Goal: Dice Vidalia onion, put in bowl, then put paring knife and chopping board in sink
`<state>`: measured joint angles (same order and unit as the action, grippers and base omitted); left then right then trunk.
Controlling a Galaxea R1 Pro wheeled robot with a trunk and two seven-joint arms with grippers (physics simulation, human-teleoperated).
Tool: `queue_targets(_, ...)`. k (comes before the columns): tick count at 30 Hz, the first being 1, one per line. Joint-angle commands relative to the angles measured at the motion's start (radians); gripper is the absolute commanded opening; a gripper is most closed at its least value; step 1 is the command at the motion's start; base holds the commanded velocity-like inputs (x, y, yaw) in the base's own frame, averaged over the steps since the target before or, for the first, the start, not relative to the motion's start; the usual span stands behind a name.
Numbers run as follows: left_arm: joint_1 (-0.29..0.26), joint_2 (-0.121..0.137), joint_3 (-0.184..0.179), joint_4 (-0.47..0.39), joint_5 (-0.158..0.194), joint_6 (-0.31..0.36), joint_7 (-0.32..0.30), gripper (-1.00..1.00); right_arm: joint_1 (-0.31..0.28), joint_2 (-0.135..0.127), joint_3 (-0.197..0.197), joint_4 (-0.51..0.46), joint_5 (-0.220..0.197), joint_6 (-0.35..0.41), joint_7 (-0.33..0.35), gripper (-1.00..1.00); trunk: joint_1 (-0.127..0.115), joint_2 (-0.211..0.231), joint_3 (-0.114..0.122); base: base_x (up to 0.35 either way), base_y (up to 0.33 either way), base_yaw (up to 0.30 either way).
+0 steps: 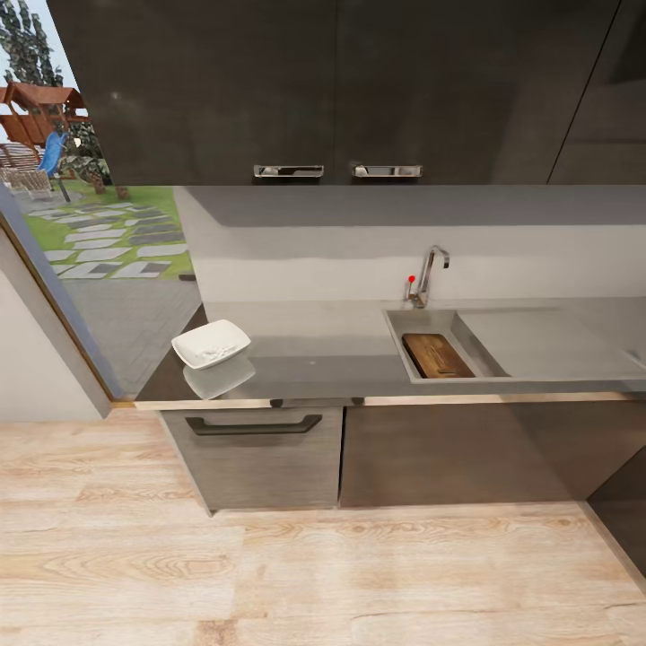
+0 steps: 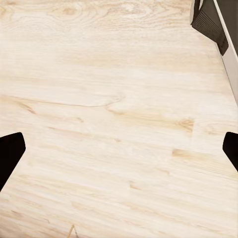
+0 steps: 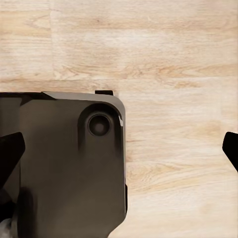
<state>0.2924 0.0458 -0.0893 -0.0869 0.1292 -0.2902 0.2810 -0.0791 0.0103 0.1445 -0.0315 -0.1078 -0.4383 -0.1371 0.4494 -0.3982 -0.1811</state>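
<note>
Wrist views: left fingers [image 2: 11, 153] spread wide, empty, over floor [image 2: 119, 124]; right fingers [image 3: 11, 151] likewise.

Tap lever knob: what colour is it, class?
Red; the knob beside the tap shows best in the head view.

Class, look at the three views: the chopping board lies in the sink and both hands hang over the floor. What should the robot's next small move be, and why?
Probably stay still, as the job looks done. The chopping board already lies in the sink, and the bowl holds pale pieces. Both hands, left hand and right hand, are open above the wood floor. Whether the knife is in the sink cannot be told.
</note>
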Motion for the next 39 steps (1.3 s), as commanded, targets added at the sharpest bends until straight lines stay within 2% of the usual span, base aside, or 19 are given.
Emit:
queue_targets(1,0.001,0.000,-0.009,-0.002,0.010,-0.001,0.003,1.00,-0.001,0.000,0.009,0.001,-0.010,-0.003,-0.002,1.00,0.001,-0.002,-0.002,0.000,0.000,0.000)
queue_targets(39,0.001,0.000,-0.009,-0.002,0.010,-0.001,0.003,1.00,-0.001,0.000,0.009,0.001,-0.010,-0.003,-0.002,1.00,0.001,-0.002,-0.002,0.000,0.000,0.000)
